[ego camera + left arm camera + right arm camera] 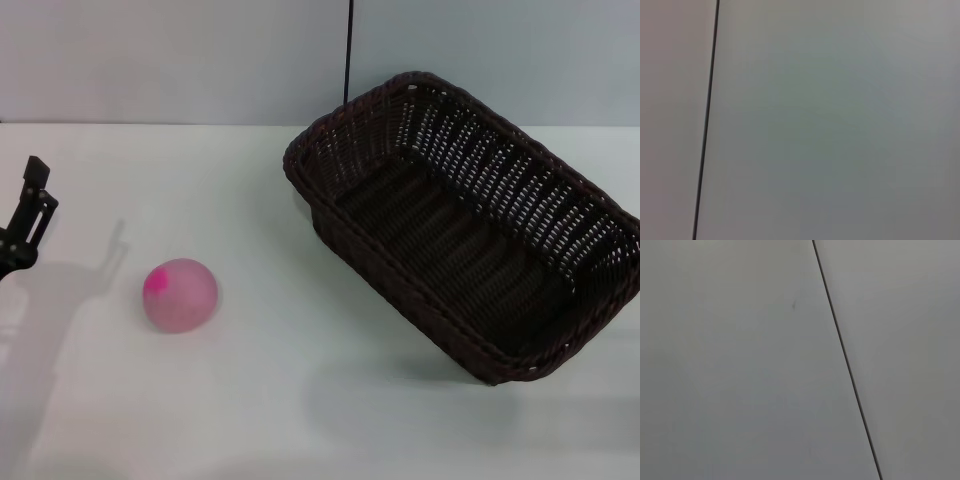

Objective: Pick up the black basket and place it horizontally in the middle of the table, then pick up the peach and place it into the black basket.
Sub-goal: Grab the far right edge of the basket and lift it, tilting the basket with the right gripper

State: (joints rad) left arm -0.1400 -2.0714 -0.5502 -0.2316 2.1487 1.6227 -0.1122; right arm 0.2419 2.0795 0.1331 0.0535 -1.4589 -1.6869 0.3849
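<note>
Nearest on the table (300,420): just bare white top along the front edge. A bit further back, toward the left edge, sits the peach (180,294), pale pink with a magenta blotch on its left side, resting on the top and touching nothing. Right at the left edge, level with it or slightly further back, pokes in the left gripper (28,215), black, held above the surface, well apart from the peach, carrying nothing; can't tell if it's spread or pinched from this angle. Over on the right half, running from near the right edge back toward the far edge, sits the basket (330,135), dark woven, set diagonally, nothing inside, well apart from the peach. Behind the far edge, only a grey wall (150,60) with a thin dark seam (349,50). Both wrist views: nothing but that wall and seam (706,125). Right gripper nowhere in sight.
</note>
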